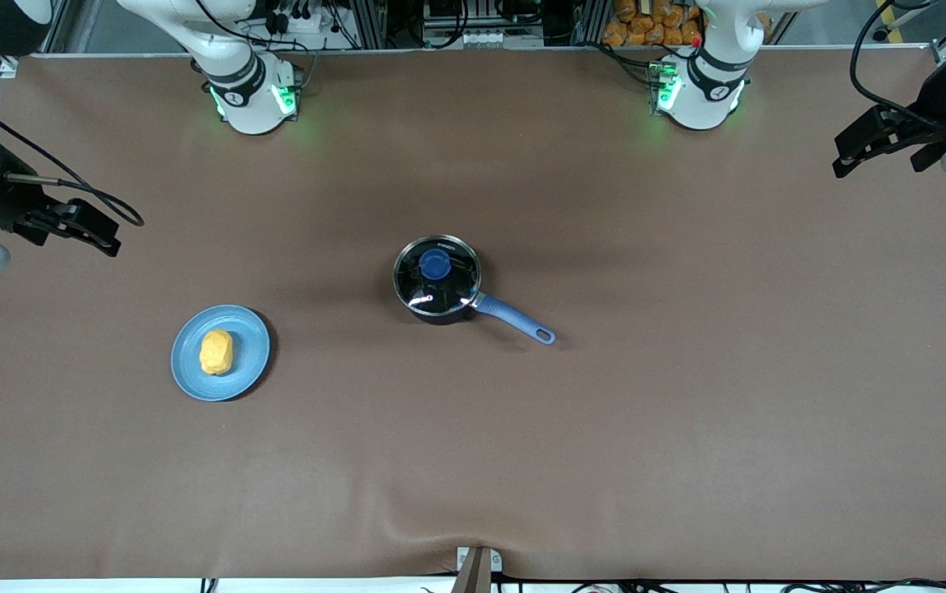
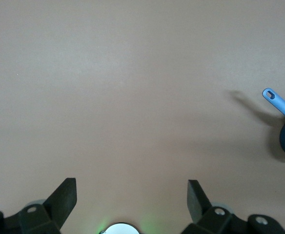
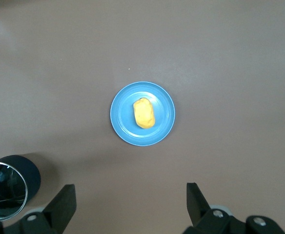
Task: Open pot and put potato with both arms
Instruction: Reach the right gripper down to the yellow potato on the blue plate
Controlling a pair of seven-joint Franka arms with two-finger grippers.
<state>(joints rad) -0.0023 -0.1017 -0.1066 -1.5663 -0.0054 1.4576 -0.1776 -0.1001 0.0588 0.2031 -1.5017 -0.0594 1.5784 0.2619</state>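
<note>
Plate [image 1: 247, 362]: flat and blue, it lay nearest the front camera, toward the right arm's end of the table [image 1: 687, 412], well apart from the pot.
Table: a brown surface that carried everything.
Pot [image 1: 437, 313]: black, it sat near the table's middle, farther from the front camera than the plate, its clear lid [image 1: 448, 288] shut on it.
Handle [image 1: 514, 319]: long and blue, it slanted toward the front camera and the left arm's end.
Left gripper [image 2: 132, 199]: it hung high over bare table at the left arm's end, jaws spread wide, holding nothing.
Right gripper [image 3: 131, 201]: it hung over the table's right-arm end, jaws likewise wide and empty.
Potato [image 1: 216, 352]: yellow-orange, it rested on the plate.
Knob [image 1: 435, 264]: blue, it stood at the lid's centre.
</note>
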